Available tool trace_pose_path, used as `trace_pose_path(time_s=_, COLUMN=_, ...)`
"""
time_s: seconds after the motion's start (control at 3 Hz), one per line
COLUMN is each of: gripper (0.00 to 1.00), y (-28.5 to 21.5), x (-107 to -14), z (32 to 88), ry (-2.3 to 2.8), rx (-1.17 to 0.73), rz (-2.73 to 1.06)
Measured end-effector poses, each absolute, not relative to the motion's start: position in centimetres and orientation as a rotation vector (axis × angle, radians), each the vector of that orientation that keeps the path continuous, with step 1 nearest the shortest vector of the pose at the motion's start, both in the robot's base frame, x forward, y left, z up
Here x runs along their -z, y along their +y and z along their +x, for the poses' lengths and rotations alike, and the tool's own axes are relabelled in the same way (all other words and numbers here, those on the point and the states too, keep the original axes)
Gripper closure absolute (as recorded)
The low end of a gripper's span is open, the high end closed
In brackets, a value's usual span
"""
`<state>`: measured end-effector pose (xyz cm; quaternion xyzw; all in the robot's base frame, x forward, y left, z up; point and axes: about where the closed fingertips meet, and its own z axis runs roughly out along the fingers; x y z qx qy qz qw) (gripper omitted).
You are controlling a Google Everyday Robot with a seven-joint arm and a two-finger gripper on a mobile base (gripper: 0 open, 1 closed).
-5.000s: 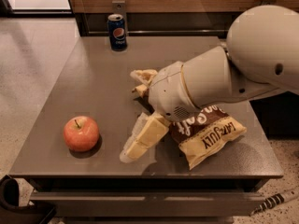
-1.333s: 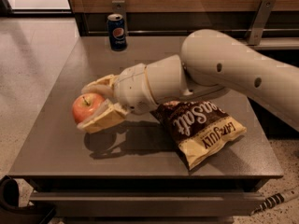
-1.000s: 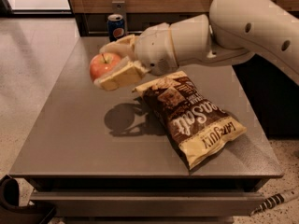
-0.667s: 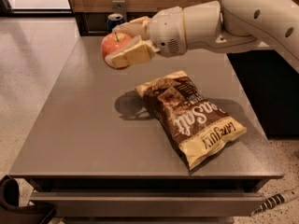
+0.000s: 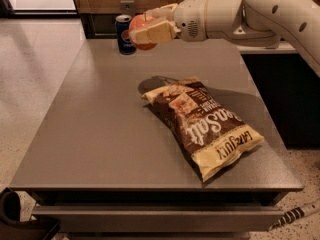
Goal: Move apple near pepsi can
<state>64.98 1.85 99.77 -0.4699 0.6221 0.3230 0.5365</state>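
The red-orange apple (image 5: 140, 32) is held in my gripper (image 5: 149, 28), whose cream fingers (image 5: 156, 32) are shut around it. The gripper holds the apple in the air above the far left part of the grey table (image 5: 95, 129). The dark-blue pepsi can (image 5: 124, 35) stands upright near the table's far edge, just left of the apple and close to it. My white arm (image 5: 235, 14) reaches in from the upper right.
A brown and yellow chip bag (image 5: 200, 121) lies on the table's middle right. A wooden wall with an outlet (image 5: 127, 7) is behind the table. A dark counter (image 5: 285, 84) stands at the right. Light floor lies to the left.
The gripper took the apple from the table's front left, lifted it and carried it to the far side, next to the pepsi can.
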Motion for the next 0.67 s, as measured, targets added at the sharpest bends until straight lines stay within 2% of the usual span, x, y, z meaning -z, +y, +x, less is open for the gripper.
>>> trace_pose_path(time_s=0.67, gripper=1.00, y=-0.8, x=-99.0, z=69.7, ry=1.636, rx=-0.643, rz=-0.873)
